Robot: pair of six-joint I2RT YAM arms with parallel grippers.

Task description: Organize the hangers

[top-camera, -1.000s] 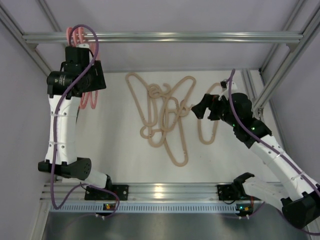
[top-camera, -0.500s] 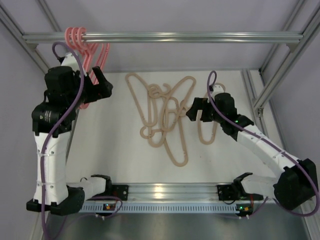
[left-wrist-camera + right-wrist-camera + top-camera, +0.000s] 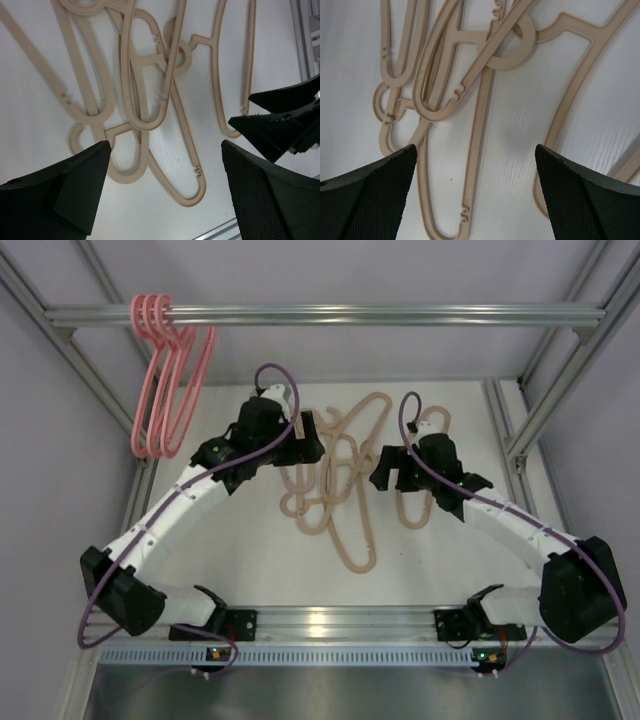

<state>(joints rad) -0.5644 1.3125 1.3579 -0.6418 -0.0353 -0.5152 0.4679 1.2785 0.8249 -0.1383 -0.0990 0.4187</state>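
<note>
Three pink hangers (image 3: 168,390) hang by their hooks from the silver bar (image 3: 400,313) at the back left. Several beige hangers (image 3: 340,502) lie tangled flat on the white table, and one more (image 3: 414,514) lies just to their right, partly under my right arm. My left gripper (image 3: 306,438) is open and empty above the left part of the pile; the pile shows in the left wrist view (image 3: 145,85). My right gripper (image 3: 384,468) is open and empty above the pile's right edge. The right wrist view shows hanger arms (image 3: 480,125) between its fingers (image 3: 375,200).
Aluminium frame posts (image 3: 90,380) stand at both sides, and a rail (image 3: 330,620) runs along the near edge. In the left wrist view my right gripper's black fingers (image 3: 280,125) show close by on the right.
My left arm has swung down from the bar, leaving the pink hangers hanging, and now reaches over the beige pile. My right gripper has shifted slightly left.
</note>
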